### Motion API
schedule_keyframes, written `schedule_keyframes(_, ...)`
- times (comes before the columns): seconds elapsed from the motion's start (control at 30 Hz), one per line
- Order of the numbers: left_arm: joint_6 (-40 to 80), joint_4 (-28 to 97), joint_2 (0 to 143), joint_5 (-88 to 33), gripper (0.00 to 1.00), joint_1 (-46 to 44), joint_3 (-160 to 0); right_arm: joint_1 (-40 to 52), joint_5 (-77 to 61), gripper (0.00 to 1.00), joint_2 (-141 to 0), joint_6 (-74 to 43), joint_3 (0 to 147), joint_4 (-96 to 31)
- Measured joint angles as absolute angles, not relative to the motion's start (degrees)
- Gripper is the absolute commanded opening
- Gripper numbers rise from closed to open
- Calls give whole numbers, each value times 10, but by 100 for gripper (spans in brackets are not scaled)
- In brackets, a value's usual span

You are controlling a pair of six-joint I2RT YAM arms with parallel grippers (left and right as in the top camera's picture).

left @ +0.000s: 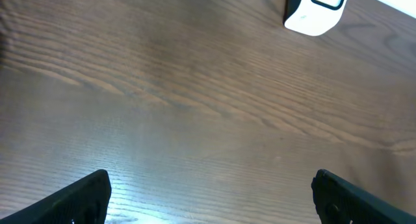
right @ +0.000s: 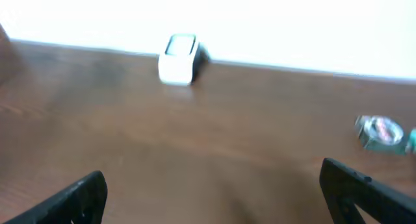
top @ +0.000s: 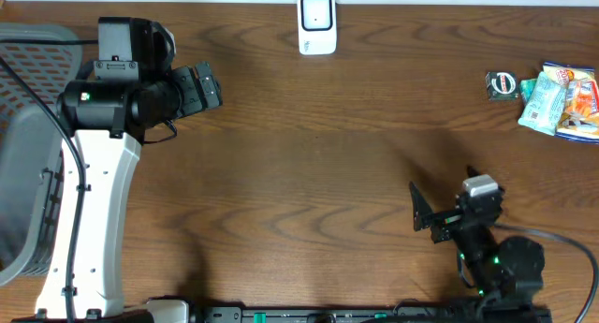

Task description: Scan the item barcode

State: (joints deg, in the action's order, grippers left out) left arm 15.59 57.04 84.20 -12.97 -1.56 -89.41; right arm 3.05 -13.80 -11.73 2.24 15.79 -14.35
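The white barcode scanner [top: 316, 23] stands at the table's far edge, centre; it also shows as a white scanner [left: 315, 10] at the top right of the left wrist view and, blurred, as the scanner [right: 179, 58] far ahead in the right wrist view. The items lie at the far right: a small dark packet with a round label [top: 503, 84] [right: 383, 133] and a pile of light snack packets [top: 563, 100]. My left gripper [top: 211, 89] [left: 211, 191] hovers open and holds nothing, left of the scanner. My right gripper [top: 442, 184] [right: 211, 191] is open over bare wood at the front right.
A grey mesh basket [top: 28, 173] sits on the table's left side beside the left arm's white base [top: 89, 229]. The brown wooden table [top: 309, 173] lies between the two arms.
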Motion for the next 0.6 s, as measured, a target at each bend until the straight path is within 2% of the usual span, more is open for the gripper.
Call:
schedule_keyframes(0.37, 156, 571, 842, -130, 98, -16, -894, 23, -145, 99, -22, 24, 14, 67)
schedule_keyframes(0.6, 156, 570, 842, -130, 98, -16, -894, 0, -138, 99, -7, 23, 6, 52)
